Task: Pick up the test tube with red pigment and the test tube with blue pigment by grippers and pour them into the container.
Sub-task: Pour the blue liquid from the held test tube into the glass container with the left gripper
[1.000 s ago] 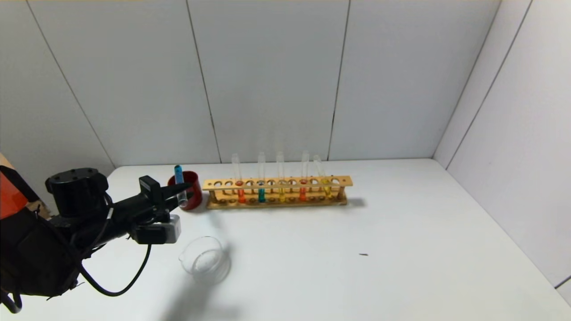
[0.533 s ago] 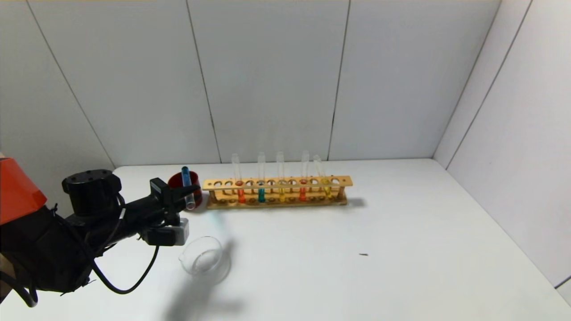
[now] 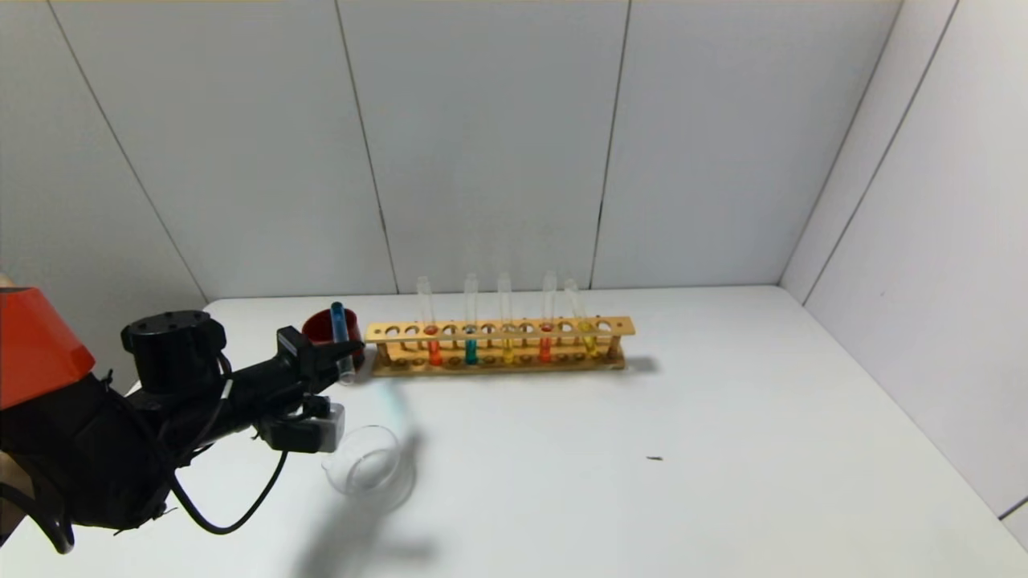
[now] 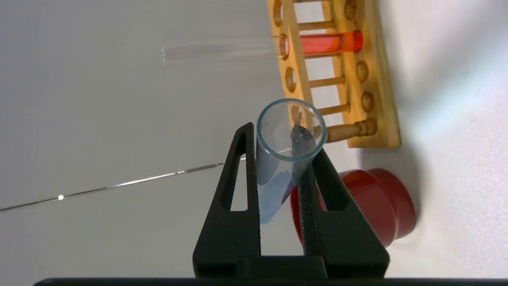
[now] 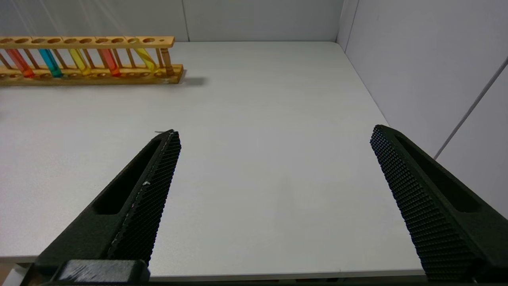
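The wooden rack serves as the reference landmark; it stands at the rear of the white table. The container sits in front of the rack's left end, well apart from it, and a dark red cup stands just beside that same end. The left gripper is positioned off the rack's left end, in front of the cup, clenched on the test tube with blue pigment. The tube is clamped between the two fingers roughly at mid-length, tipped over close to level, its open mouth facing the left wrist camera. The test tube with red pigment stands in the rack near its left end. The right gripper is parked with jaws spread wide, to the front and right of the rack. Step in hand, as judged: transfer of the blue tube toward the container. The next move calls for bringing the tube mouth over the container rim, then tilting it to pour.
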`<action>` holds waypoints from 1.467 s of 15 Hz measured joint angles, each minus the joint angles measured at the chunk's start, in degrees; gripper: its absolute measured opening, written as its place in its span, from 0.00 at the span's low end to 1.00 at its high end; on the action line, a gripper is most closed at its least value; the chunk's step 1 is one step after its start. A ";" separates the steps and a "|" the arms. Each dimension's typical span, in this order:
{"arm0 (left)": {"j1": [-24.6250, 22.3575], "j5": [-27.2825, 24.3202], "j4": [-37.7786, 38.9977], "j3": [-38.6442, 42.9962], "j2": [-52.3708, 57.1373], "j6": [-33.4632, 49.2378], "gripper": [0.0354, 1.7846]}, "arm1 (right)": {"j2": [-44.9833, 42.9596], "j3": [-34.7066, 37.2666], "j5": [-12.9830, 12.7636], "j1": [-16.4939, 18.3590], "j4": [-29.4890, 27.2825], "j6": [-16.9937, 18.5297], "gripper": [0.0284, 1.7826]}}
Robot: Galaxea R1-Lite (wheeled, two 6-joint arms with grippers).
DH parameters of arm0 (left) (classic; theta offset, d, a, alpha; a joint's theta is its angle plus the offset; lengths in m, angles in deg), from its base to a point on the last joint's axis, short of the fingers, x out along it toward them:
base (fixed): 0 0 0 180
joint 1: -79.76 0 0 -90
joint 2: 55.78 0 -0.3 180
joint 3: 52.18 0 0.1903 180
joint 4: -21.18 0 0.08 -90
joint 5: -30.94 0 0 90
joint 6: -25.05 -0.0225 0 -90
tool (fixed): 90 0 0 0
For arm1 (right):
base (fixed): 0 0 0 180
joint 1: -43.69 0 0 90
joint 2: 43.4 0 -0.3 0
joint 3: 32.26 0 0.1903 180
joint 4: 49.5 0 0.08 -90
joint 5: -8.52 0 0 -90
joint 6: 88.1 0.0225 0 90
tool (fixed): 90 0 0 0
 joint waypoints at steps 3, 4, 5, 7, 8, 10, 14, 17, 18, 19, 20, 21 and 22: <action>0.49 0.55 0.00 0.66 -0.01 -1.57 0.16 | 0.00 0.00 0.00 0.00 0.00 -0.01 0.98; 0.68 0.55 -0.02 1.04 0.10 -2.65 0.16 | 0.00 0.00 0.00 0.00 0.00 -0.01 0.98; 0.79 0.55 0.00 1.32 0.18 -3.43 0.16 | 0.00 0.00 0.00 0.00 0.02 -0.01 0.98; 0.73 0.61 0.06 1.46 0.24 -4.78 0.16 | 0.00 0.00 0.00 0.00 0.02 -0.01 0.98; 0.73 0.61 0.06 1.49 0.24 -5.90 0.16 | 0.00 0.00 0.00 0.00 0.00 0.00 0.98; 0.82 0.94 0.06 1.45 0.16 -7.56 0.16 | 0.00 0.00 -0.02 0.00 0.02 0.00 0.98; 0.82 2.24 0.15 1.05 -0.09 -8.61 0.16 | 0.00 0.00 0.00 0.00 0.02 0.00 0.98; 0.85 2.29 0.15 1.05 -0.09 -9.85 0.16 | 0.00 0.00 0.00 0.00 0.00 0.00 0.98; 0.90 2.32 0.15 1.04 -0.09 -9.90 0.16 | 0.00 0.00 -0.02 0.00 0.00 0.00 0.98; 0.90 2.35 0.15 1.04 -0.09 -10.01 0.16 | 0.00 0.00 0.00 0.00 0.02 -0.04 0.98; 0.88 2.34 0.15 1.05 -0.09 -10.29 0.16 | 0.00 0.00 -0.02 0.00 0.00 -0.01 0.98; 0.88 2.29 0.15 1.05 -0.06 -10.90 0.16 | 0.00 0.00 -0.02 0.00 0.00 -0.01 0.98; 0.88 2.24 0.17 1.15 -0.06 -11.45 0.16 | 0.00 0.00 0.00 0.00 0.00 0.02 0.98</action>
